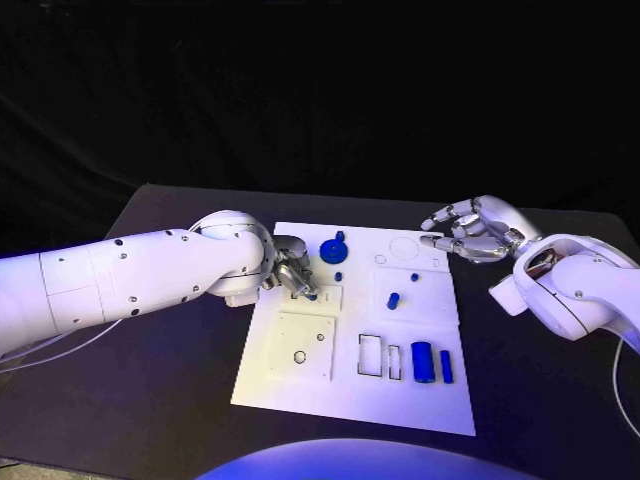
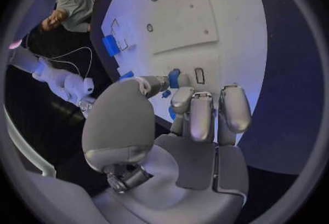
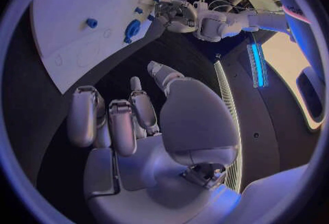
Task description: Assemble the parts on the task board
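Two robot hands over the task board (image 1: 352,400) – left robot hand (image 1: 293,266) pinching a blue part (image 2: 174,78), right robot hand (image 1: 472,231) curled, empty

left hand (image 1: 293,268) covers task board (image 1: 352,400) slots beneath | small blue part (image 2: 174,78) behind fingertips: shape unclear

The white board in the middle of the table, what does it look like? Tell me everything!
The flat white rectangular task board lies on the black table between the two arms. It looks like smooth plastic, with square panels, small round holes and dark-edged rectangular slots. Small blue parts lie on it, among them a blue cylinder beside a thinner blue bar. The silver left hand rests over its upper left part; the silver right hand hovers off its upper right corner.
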`<action>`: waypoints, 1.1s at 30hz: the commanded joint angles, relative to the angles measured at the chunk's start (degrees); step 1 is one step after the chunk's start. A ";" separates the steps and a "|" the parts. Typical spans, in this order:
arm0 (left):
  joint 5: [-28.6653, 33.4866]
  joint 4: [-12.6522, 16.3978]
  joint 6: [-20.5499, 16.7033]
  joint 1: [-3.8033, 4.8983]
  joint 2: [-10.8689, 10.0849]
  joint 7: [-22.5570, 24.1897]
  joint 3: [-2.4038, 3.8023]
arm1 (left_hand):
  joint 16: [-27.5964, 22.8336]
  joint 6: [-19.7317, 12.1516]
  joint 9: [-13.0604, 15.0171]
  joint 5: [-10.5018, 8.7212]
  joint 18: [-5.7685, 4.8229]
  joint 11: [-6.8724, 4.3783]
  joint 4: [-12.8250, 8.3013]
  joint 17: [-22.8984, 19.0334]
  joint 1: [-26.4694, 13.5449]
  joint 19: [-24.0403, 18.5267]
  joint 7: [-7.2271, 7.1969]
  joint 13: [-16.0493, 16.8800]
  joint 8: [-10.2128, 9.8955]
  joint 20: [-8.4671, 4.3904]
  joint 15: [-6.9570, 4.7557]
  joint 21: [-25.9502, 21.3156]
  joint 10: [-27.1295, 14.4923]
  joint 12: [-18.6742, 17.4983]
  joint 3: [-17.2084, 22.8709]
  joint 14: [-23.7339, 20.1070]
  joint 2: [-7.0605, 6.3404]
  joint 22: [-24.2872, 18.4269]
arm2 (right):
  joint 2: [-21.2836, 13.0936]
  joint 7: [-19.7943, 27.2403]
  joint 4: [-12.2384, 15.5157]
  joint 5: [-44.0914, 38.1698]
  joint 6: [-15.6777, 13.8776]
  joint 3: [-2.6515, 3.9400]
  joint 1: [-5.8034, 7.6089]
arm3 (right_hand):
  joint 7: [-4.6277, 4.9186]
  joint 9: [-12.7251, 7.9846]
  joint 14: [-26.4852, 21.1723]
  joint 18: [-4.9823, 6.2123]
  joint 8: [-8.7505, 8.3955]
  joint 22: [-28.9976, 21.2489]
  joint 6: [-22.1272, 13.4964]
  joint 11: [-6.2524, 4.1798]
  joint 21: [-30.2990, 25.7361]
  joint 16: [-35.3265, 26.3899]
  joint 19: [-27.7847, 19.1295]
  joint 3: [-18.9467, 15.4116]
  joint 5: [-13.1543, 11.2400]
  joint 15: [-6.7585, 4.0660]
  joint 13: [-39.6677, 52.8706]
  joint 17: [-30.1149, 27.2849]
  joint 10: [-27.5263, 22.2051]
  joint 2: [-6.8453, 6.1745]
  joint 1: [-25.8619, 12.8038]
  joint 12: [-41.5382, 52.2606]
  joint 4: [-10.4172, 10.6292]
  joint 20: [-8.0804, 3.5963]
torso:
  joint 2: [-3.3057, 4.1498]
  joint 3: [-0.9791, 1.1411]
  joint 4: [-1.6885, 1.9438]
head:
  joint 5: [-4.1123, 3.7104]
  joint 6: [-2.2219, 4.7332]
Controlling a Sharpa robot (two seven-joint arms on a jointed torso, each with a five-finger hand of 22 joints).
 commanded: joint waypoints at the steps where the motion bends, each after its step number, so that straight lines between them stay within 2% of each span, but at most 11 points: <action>1: -0.40 0.11 1.78 -0.02 0.16 -0.09 -0.01 | 0.23 0.39 0.10 0.20 -0.75 -0.01 -12.85 0.06 -0.06 0.31 -0.05 0.05 0.19 -0.11 -0.45 0.36 0.41 0.36 12.45 1.73 0.43 0.00 | 0.04 0.05 0.00 -0.13 0.80 0.00 -0.06 | 0.03 -0.07 4.09 0.23 0.28 1.82 -0.53 -0.31 -0.32 -0.22 -0.21 0.03 0.47 -0.25 -0.12 6.01 -0.21 -0.45 -0.26 -0.25 0.43 -0.13 | 0.00 -0.02 0.00 | -0.03 -0.05; 20: -0.02 -0.54 1.94 -0.05 1.14 -0.09 -0.04 | 0.22 0.72 0.14 0.58 -0.75 -0.07 -12.60 0.05 -0.84 0.30 -0.16 0.54 0.25 -0.12 -0.47 0.36 0.87 0.73 12.25 1.74 0.46 0.00 | 0.13 0.07 -0.04 -0.13 0.73 0.00 -0.13 | 0.03 -0.08 4.08 0.23 0.30 1.81 -0.56 -0.30 -0.35 -0.23 -0.21 0.01 0.49 -0.25 -0.13 5.97 -0.22 -0.46 -0.31 -0.27 0.48 -0.13 | 0.04 0.04 -0.03 | -0.11 -0.37; 33: 0.47 -1.21 2.87 -0.06 1.81 -0.05 -0.05 | 0.25 2.17 0.24 0.12 -1.04 -0.90 -10.03 0.12 -4.92 1.19 -1.30 2.32 0.29 -0.58 -1.06 0.78 2.52 2.02 9.59 1.79 1.26 1.34 | 0.18 0.14 -0.11 -0.09 0.76 0.00 -0.26 | 0.04 -0.09 4.07 0.26 0.35 1.74 -0.61 -0.29 -0.44 -0.25 -0.26 -0.02 0.59 -0.25 -0.24 5.94 -0.31 -0.47 -0.47 -0.36 0.64 -0.13 | 0.02 0.00 -0.02 | -0.27 -0.64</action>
